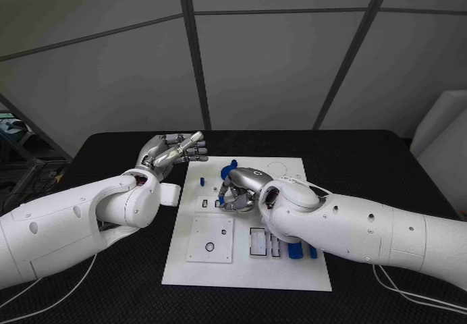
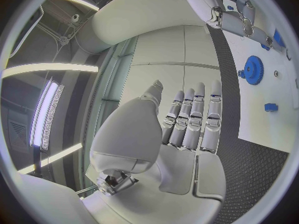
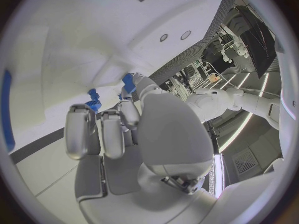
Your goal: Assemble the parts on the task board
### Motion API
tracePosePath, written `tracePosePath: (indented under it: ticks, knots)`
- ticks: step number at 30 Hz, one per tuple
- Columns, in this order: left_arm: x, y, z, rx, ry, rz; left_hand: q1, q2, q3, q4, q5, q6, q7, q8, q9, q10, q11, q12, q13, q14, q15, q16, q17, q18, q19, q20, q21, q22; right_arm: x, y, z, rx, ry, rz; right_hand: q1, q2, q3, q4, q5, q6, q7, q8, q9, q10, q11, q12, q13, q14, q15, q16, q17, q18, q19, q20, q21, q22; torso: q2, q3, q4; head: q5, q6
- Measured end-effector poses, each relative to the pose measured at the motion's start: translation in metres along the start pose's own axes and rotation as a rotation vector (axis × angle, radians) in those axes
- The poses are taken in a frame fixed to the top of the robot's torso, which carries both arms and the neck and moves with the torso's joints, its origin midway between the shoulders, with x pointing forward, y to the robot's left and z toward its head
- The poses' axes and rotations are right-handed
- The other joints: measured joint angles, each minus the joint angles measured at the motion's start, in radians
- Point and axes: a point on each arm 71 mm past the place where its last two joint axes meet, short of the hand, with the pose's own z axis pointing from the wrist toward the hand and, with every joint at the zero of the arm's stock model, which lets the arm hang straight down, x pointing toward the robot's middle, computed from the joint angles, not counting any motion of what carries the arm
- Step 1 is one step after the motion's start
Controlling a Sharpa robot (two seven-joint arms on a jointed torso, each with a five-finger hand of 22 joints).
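A small blue part (image 3: 129, 80), seemingly light, rigid plastic best pinched by its sides, is held by the right hand (image 1: 243, 187) over the task board (image 1: 292, 270); the left hand (image 1: 173, 152), fingers apart, is raised beside the board.

One white board (image 1: 248, 270) lies on one black surface (image 1: 379, 162). Two white arms reach in, each ending in one silver hand: the left hand (image 1: 171, 154) and the right hand (image 1: 243, 187). Blue parts in sight on the board: one gear (image 2: 253, 69), one small peg (image 1: 202, 181), and two bars (image 1: 295, 251) side by side.
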Motion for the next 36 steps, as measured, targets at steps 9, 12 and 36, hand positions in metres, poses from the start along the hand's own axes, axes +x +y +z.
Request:
tracePosePath:
  ticks: [9, 12, 36]
  knots:
    - [-0.0005, -0.0001, -0.0002, 0.000, -0.001, 0.001, 0.000, 0.000, 0.000, 0.000, 0.000, 0.000, 0.000, 0.000, 0.000, 0.000, 0.000, 0.000, 0.000, 0.000, 0.000, 0.000, 0.000, 0.000, 0.000, 0.000, 0.000, 0.000, -0.0002, -0.0017, -0.0007, 0.008, 0.006, -0.015, 0.000, 0.000, -0.001, 0.001, -0.001, -0.003, 0.000, 0.001, 0.000, 0.000, 0.000, -0.005, -0.001, 0.000, 0.000, 0.000, 0.000, 0.000, -0.004, 0.004, 0.000, 0.000, 0.000, 0.0000, -0.0001, 0.003, -0.003]
    - [-0.0007, -0.0001, -0.0002, 0.000, -0.001, 0.001, 0.000, 0.000, 0.000, 0.000, 0.000, 0.000, 0.000, 0.000, 0.000, 0.000, 0.000, 0.000, 0.000, 0.000, 0.000, 0.000, 0.000, 0.000, 0.000, 0.000, 0.000, 0.000, -0.0006, -0.0022, -0.0007, 0.011, 0.008, -0.021, -0.005, -0.005, -0.001, 0.001, -0.001, -0.005, 0.001, 0.001, 0.001, -0.004, -0.004, -0.005, -0.003, 0.000, 0.000, 0.000, 0.000, 0.000, -0.004, 0.004, 0.000, 0.000, 0.000, 0.0002, -0.0001, 0.003, -0.003]
    - [-0.0010, -0.0002, -0.0002, 0.000, -0.002, 0.001, 0.000, 0.000, 0.000, 0.000, 0.000, 0.000, 0.000, 0.000, 0.000, 0.000, 0.000, 0.000, 0.000, 0.000, 0.000, 0.000, 0.000, 0.000, 0.000, 0.000, 0.000, 0.000, 0.0019, -0.0033, -0.0004, 0.022, 0.034, -0.043, -0.038, -0.038, -0.001, 0.001, 0.012, -0.059, 0.027, -0.027, -0.014, -0.043, 0.021, -0.055, -0.042, 0.000, 0.008, -0.009, 0.001, 0.000, -0.018, 0.018, -0.015, 0.000, -0.001, 0.0001, -0.0007, 0.003, -0.003]
